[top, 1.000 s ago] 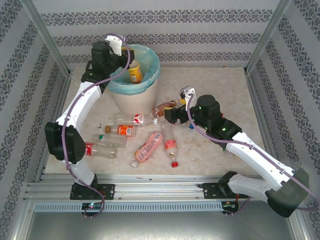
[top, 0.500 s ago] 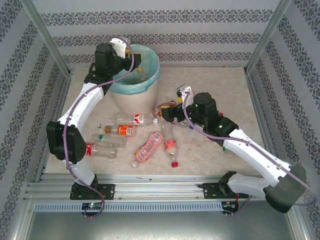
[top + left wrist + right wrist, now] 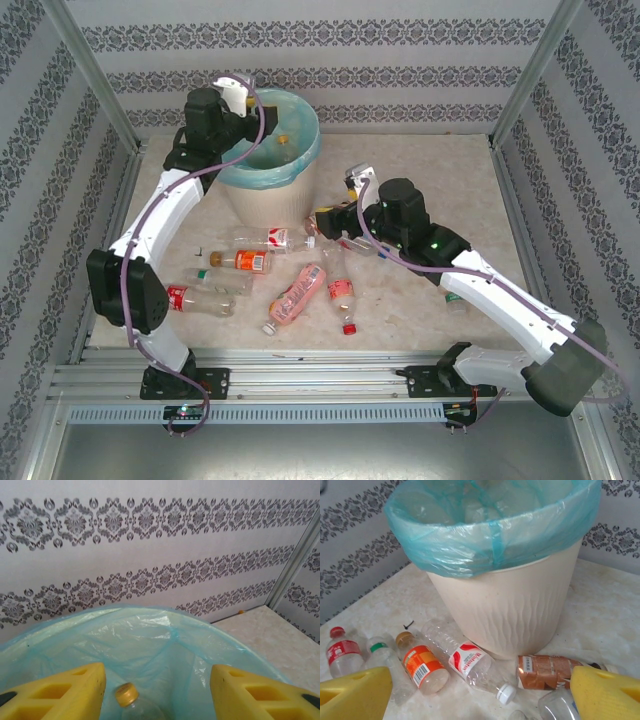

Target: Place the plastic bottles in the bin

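The cream bin (image 3: pixel 268 195) with its blue-green liner stands at the back left. My left gripper (image 3: pixel 250 108) hangs open over its rim. Between its yellow fingers (image 3: pixel 60 692) and lower down, a yellow-capped bottle (image 3: pixel 131 702) lies inside the liner (image 3: pixel 150 645). My right gripper (image 3: pixel 326 222) is open, high above the table in front of the bin. Ahead of it lie a white-and-red-labelled bottle (image 3: pixel 470 662), an orange-labelled one (image 3: pixel 422 667) and a brown-labelled one (image 3: pixel 547 671). A clear bottle (image 3: pixel 557 705) lies well below its right finger (image 3: pixel 605 695).
More bottles lie in front of the bin: a pink one (image 3: pixel 297 295), a red-labelled one (image 3: pixel 343 295), a red-capped one (image 3: pixel 200 300) and a green-capped one (image 3: pixel 215 278). Patterned walls and metal posts close in the table. Bare tabletop (image 3: pixel 440 170) lies right of the bin.
My left gripper opened and the orange-labelled bottle it held dropped into the bin. My right arm moved left towards the bottles at the bin's base, its gripper still open.
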